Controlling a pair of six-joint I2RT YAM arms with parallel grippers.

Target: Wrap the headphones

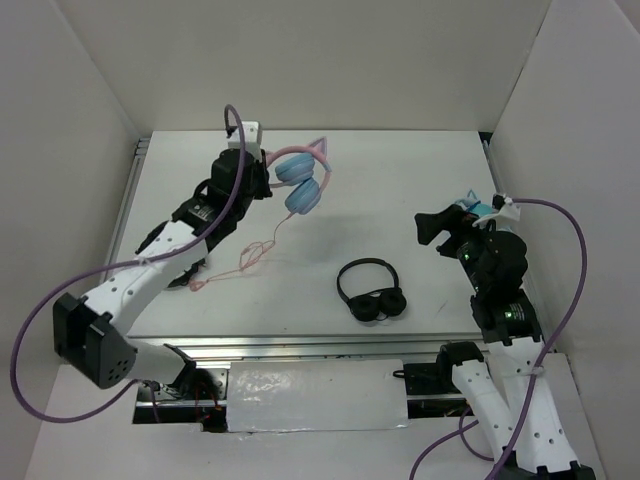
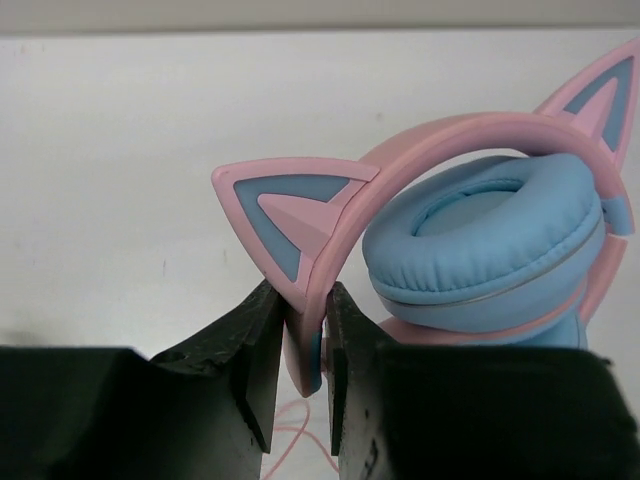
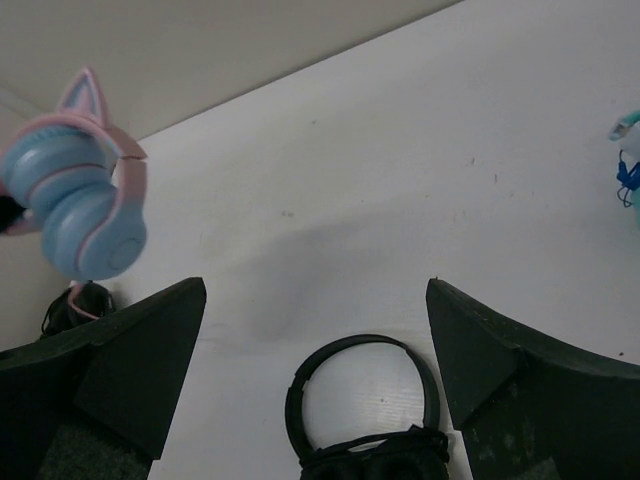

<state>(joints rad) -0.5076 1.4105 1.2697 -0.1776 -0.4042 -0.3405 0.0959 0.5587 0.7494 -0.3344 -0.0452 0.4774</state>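
Observation:
The pink-banded cat-ear headphones (image 1: 300,182) with light blue ear cups are held up off the table at the back left. My left gripper (image 1: 262,176) is shut on the pink band just below one cat ear, as the left wrist view shows: the gripper (image 2: 303,300) pinches the band, with the blue ear cup (image 2: 490,240) to its right. The thin pink cable (image 1: 250,255) hangs down and lies in loops on the table. My right gripper (image 1: 432,228) is open and empty at the right, and in its wrist view (image 3: 316,285) the headphones (image 3: 80,200) are far off at the left.
Plain black headphones (image 1: 372,292) lie near the table's front middle, just below my right gripper in its wrist view (image 3: 360,400). A teal item (image 1: 478,208) sits at the right behind the right wrist. White walls enclose the table on three sides.

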